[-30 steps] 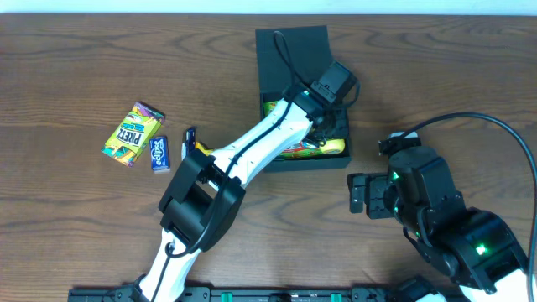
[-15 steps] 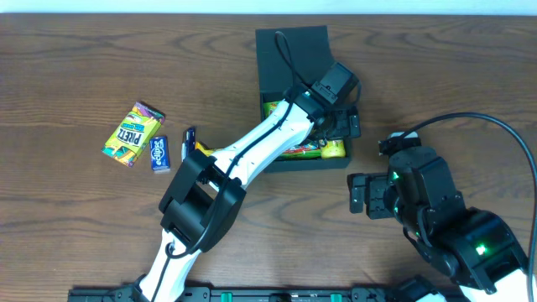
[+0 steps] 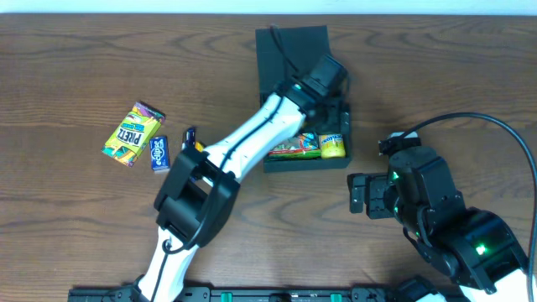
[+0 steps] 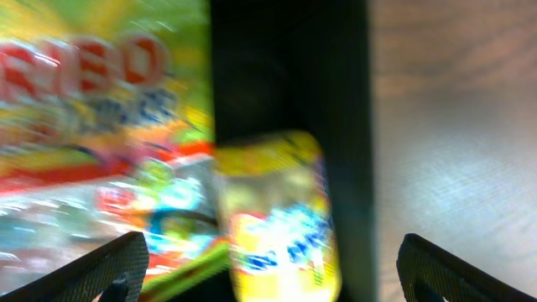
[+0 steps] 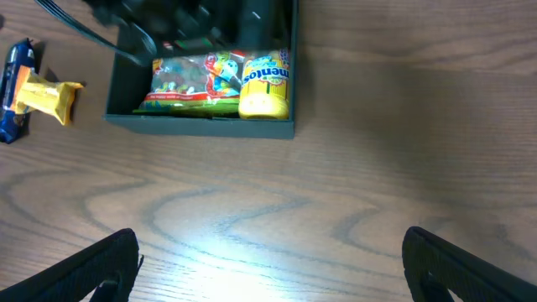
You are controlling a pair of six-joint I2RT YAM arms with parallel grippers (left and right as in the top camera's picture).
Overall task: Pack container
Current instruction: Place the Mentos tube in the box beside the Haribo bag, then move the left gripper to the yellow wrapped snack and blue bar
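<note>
Up toward 12 o'clock goes the left gripper (image 3: pixel 332 107), away from the yellow candy pack (image 3: pixel 333 147) it was over a moment ago, so the pack now lies bare in the container (image 3: pixel 306 165). From above, the container sits on the table (image 3: pixel 84 67) a bit toward 1 o'clock from the middle, with its lid lying open at 12 o'clock. A gummy bag (image 3: pixel 289 149) lies inside, just beside the yellow pack at its 9 o'clock. Far off at 9 o'clock wait a yellow Pretz box (image 3: pixel 132 134), a small blue pack (image 3: pixel 159 154) and two more snacks (image 3: pixel 191 138) partly under the arm. The right gripper (image 3: pixel 359 195) rests near the container at its 4 o'clock. The left wrist view is blurry, but its two fingers stand wide apart with nothing between them, above the yellow pack. In the right wrist view, those fingers are spread wide and empty too, and the container shows at 12 o'clock with both treats inside. I think the drop is just done. Next, the left arm should lift clear of the container wall, swing to 9 o'clock and come down over a snack with its jaws apart.
</note>
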